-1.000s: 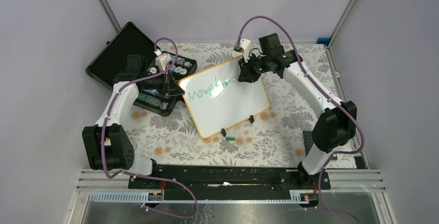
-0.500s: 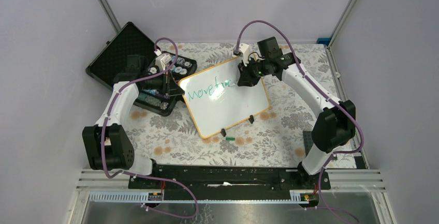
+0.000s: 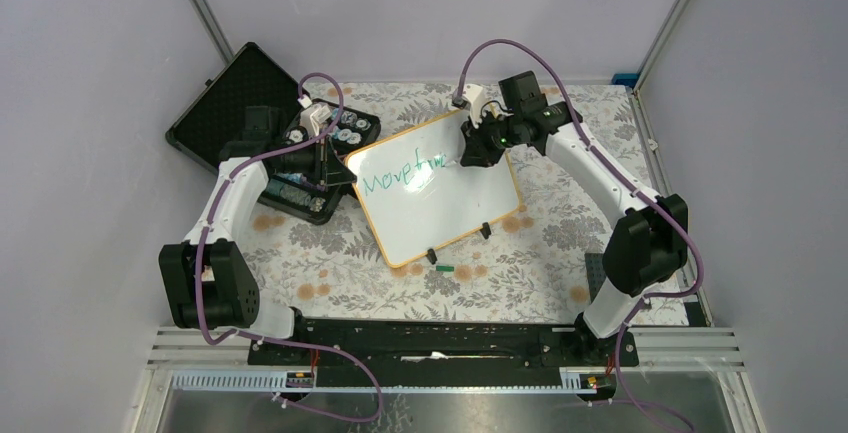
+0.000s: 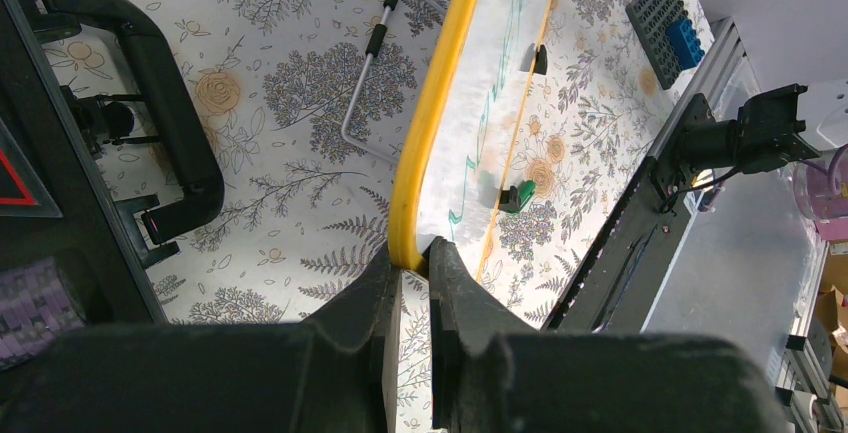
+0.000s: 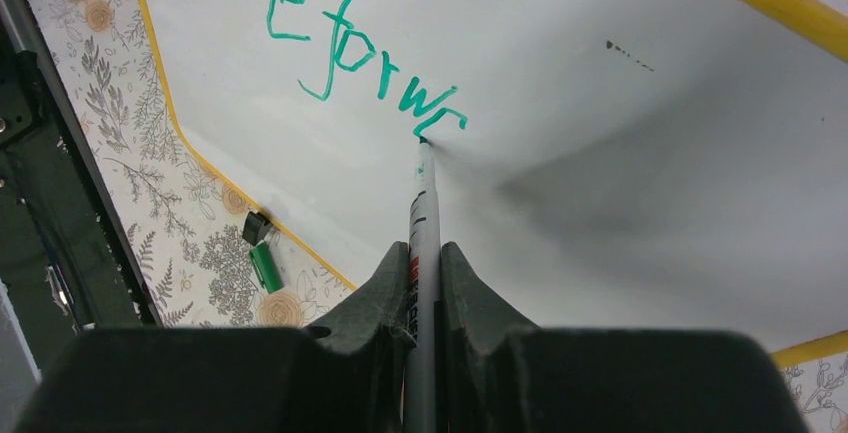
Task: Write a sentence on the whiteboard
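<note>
Green lettering has grown over the last second: the sentence (image 5: 345,25) now reads roughly "Move forw", with a further stroke just begun. The right gripper (image 5: 425,253) has edged along that line in the upper middle of the overhead view. It is clenched on a marker (image 5: 424,188) whose tip touches the whiteboard (image 3: 440,213). The board lies tilted at the centre of the floral surface (image 3: 540,273). The left gripper (image 4: 412,258) is clamped on the board's yellow rim, steadying it. Judging by this, the writing is mid-word and most of the sentence remains.
</note>
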